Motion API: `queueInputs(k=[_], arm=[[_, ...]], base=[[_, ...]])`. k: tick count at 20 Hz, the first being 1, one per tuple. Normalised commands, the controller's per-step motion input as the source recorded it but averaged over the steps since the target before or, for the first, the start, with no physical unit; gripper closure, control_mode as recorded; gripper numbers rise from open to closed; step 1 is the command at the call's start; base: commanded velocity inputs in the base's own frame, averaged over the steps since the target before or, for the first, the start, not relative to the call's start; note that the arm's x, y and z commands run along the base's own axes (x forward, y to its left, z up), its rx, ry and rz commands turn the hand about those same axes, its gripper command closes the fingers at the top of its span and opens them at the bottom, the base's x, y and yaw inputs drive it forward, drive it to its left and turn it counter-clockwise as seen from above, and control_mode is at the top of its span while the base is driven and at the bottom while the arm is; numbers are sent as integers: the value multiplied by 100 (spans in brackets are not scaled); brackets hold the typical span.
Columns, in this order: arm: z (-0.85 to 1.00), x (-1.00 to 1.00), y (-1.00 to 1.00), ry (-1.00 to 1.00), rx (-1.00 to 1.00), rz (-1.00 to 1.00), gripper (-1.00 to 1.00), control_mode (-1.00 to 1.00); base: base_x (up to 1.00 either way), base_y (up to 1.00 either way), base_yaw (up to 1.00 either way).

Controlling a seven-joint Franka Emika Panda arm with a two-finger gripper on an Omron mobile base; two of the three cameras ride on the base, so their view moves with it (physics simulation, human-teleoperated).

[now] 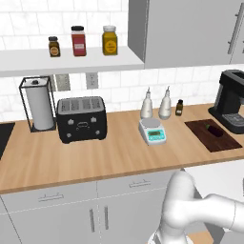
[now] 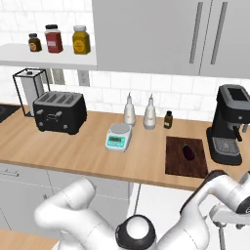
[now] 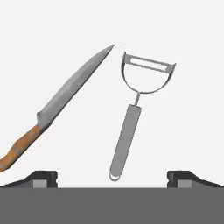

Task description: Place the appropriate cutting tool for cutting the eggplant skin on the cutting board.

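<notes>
Right at the lens, the gripper [image 3: 113,179] hangs with its 2 finger tips spread wide, nothing between them. Just beyond lies the peeler [image 3: 131,118], all grey metal, flat on a white surface with its handle end pointing back between the tips. By my read that is the tool for skin. Beside it, its tip close to the peeler's head, the knife [image 3: 65,94] with a brown handle lies slanted. Over on the counter, the eggplant [image 2: 188,151] sits on the cutting board [image 2: 176,168], no tool with it. So nothing is grasped yet: the pickup, carry and placing all remain.
</notes>
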Motion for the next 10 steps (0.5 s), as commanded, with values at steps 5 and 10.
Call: queueInputs(k=[5,10], arm=[[-4,0,-9,0,-32,-17,-100,-100],[-1,17,0,7,-22,-21,-100,-100]], base=[[0,0,0],[0,0,0]])
